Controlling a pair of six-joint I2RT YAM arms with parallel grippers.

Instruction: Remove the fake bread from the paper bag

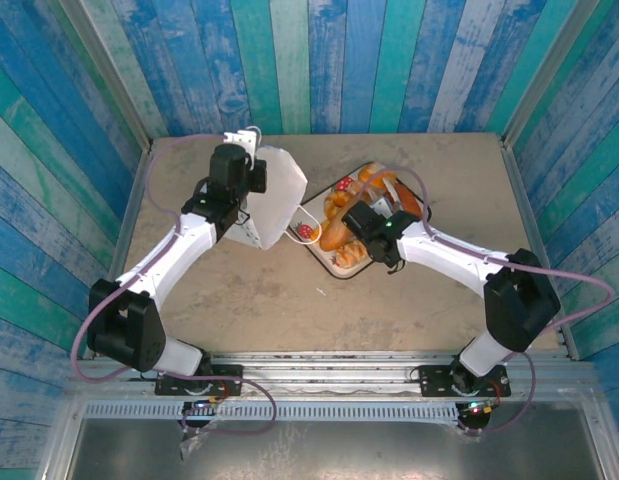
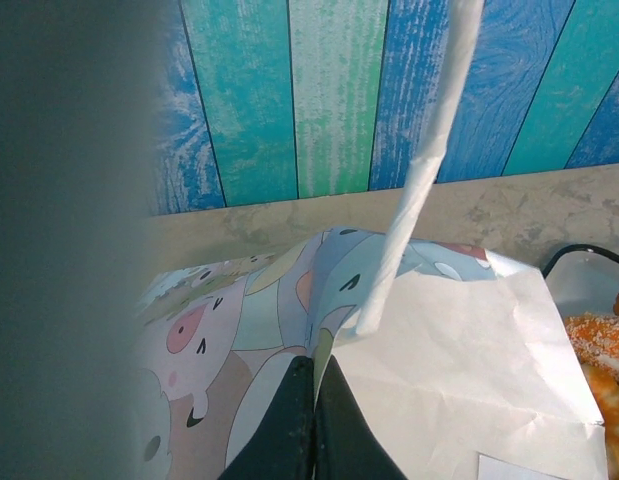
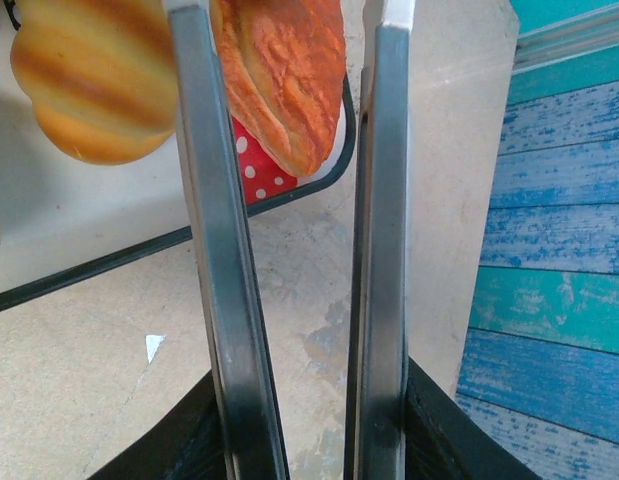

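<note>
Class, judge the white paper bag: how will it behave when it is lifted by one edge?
The paper bag will probably flop: its wall is creased and folded where the left claw pinches it. It is likely light, as one pinched edge seems to hold it up.

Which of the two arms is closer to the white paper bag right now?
Left. The left gripper is pinched shut on the paper bag at its rim. The right gripper hangs open over the tray beside the bag.
</note>
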